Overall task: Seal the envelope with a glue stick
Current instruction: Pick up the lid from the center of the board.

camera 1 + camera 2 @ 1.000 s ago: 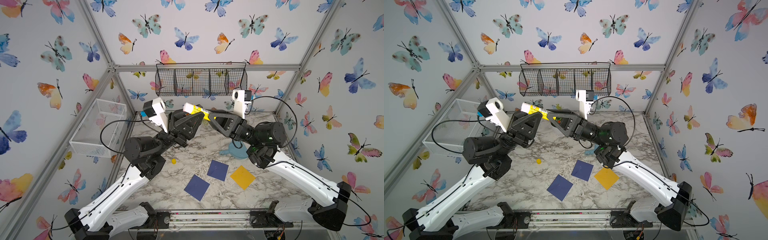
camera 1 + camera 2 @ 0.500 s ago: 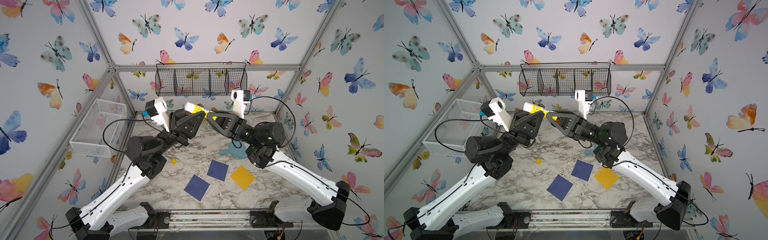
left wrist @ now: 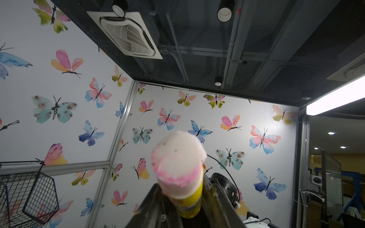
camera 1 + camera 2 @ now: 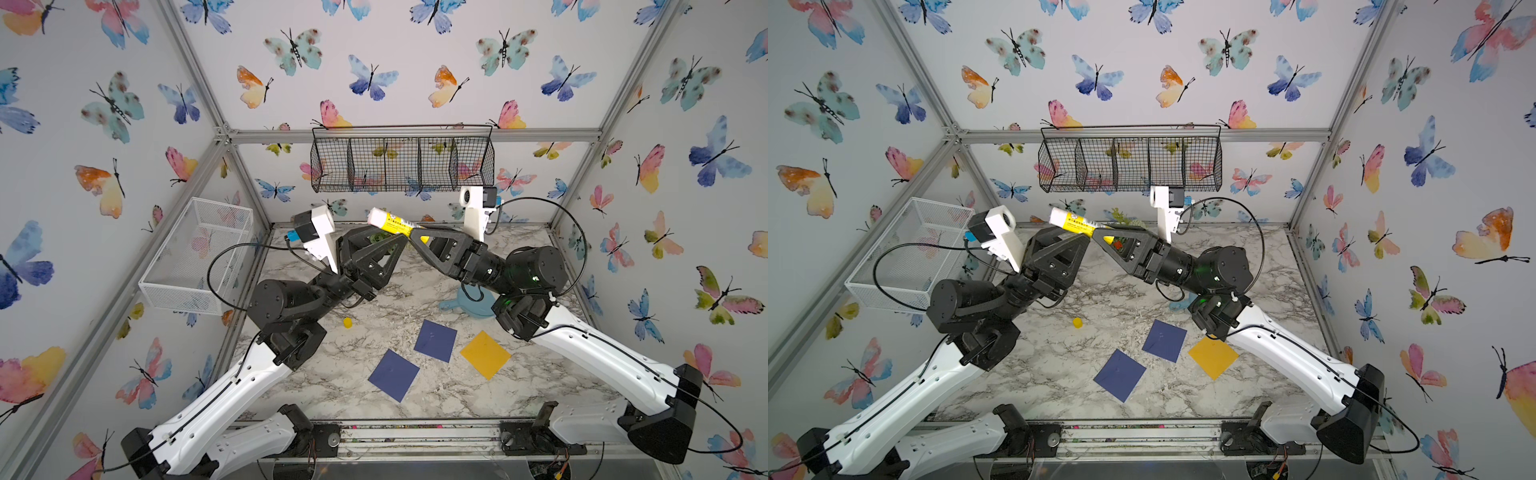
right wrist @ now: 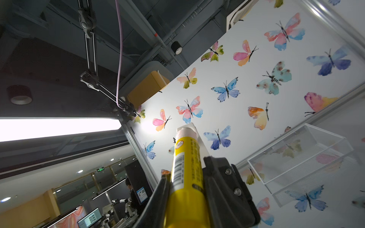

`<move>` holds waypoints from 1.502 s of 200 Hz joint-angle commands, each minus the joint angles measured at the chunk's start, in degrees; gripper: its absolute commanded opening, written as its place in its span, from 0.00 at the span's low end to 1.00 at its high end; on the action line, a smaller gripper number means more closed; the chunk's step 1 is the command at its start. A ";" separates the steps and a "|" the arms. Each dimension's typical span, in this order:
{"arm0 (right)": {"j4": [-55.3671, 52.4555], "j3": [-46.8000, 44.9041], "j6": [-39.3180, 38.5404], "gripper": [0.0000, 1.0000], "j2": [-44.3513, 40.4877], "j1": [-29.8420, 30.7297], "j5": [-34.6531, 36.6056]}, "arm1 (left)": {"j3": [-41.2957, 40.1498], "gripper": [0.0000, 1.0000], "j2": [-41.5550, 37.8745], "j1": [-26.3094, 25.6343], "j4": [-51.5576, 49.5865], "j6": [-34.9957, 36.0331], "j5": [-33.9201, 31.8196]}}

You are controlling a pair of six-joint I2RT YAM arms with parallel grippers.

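In both top views the glue stick (image 4: 392, 222) (image 4: 1073, 220) hangs high above the tabletop (image 4: 415, 291), white tip uppermost. Its cap (image 4: 347, 322) lies below, near the coloured squares (image 4: 435, 340). The right pincer (image 4: 415, 236) pinches the yellow end; the left pincer (image 4: 400, 240) meets it mid-body.

Left wrist: bare glue tip between the fingers — clamped or slack, I cannot tell.

Right wrist: a firm pinch below the barcode.

Best to keep the right grip tight and draw the left off sideways — clear of the glue.
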 commanded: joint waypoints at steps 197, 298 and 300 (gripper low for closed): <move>-48.19 2.51 -41.47 0.14 -13.25 0.15 41.68 | 1.00 0.39 20.95 22.41 -75.63 33.02 -16.04; -48.14 2.06 -40.49 0.13 -14.01 0.16 40.63 | -0.71 0.38 38.37 25.27 -75.78 35.65 -19.34; -48.13 2.03 -40.49 0.13 -13.97 0.13 40.62 | -0.73 0.38 38.51 25.30 -75.65 35.58 -19.24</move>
